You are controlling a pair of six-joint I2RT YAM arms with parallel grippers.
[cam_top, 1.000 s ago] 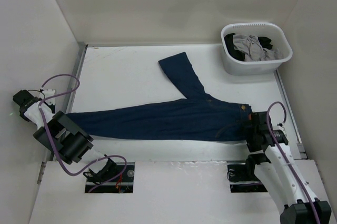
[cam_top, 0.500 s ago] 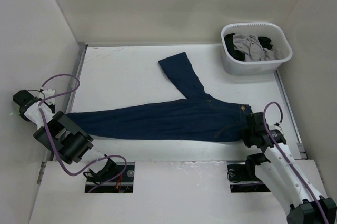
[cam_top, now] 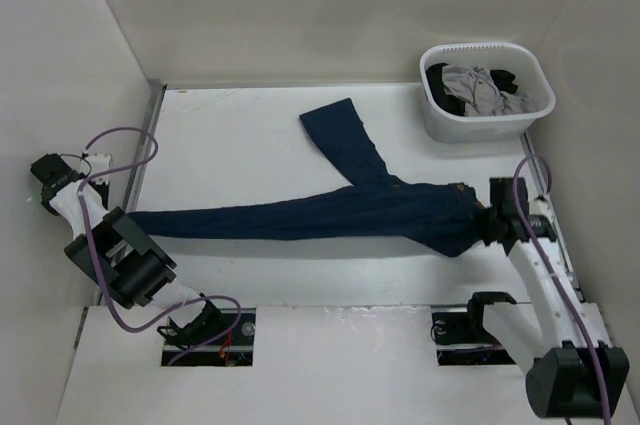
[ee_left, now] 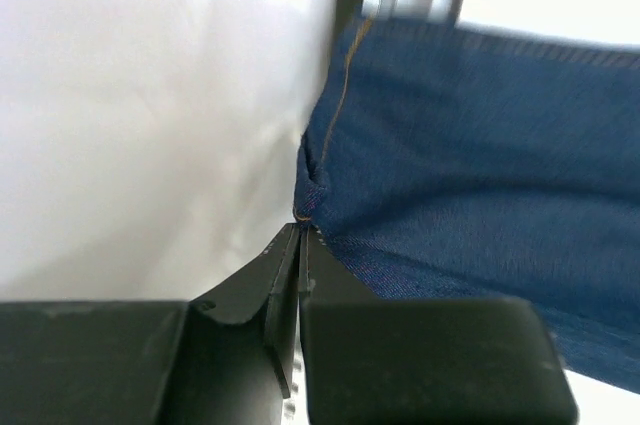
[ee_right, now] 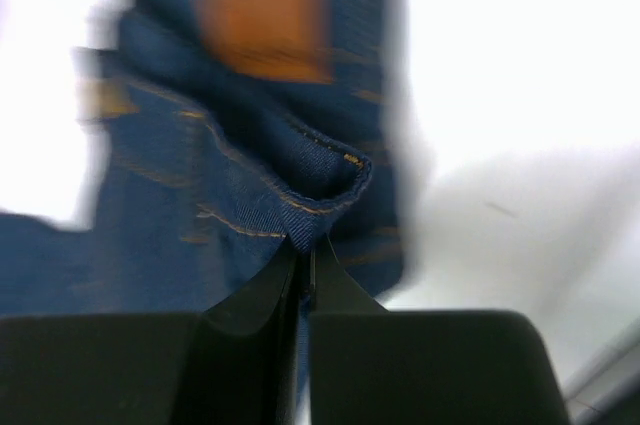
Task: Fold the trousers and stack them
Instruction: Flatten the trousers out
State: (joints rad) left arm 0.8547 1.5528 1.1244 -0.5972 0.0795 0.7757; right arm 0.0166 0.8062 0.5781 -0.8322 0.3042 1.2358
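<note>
Jeans (cam_top: 330, 217), dark navy denim, one pair: spread across the middle of the tabletop (cam_top: 240, 145). The waist lies to your right, the near leg (cam_top: 260, 220) runs left to the tabletop's edge, and the far leg (cam_top: 345, 140) angles away toward the back wall.

Right hand (ee_right: 305, 245): closed fully on a fold of the waistband (ee_right: 330, 160), below the tan leather patch (ee_right: 265, 20). Change noted: a second ago it sat lower and nearer you, at the waist's near corner. It has since swung out to the right and away from you, taking the waistband with it. The waist end now looks bunched and lifted rather than flat.

Left hand (ee_left: 300, 235): pinched tight on the hem (ee_left: 335, 95) of the near leg, at the far-left edge by the metal rail. Position is much the same as before.

Effect: the near leg has narrowed and drawn straighter, so the garment is held taut between both hands. I judge this a straightening pull or the start of the first fold. Nothing is folded yet, and stacking is still ahead.

Laundry basket (cam_top: 470, 127), white, far right corner: holds grey and black garments (cam_top: 478, 87), well apart from the jeans.
</note>
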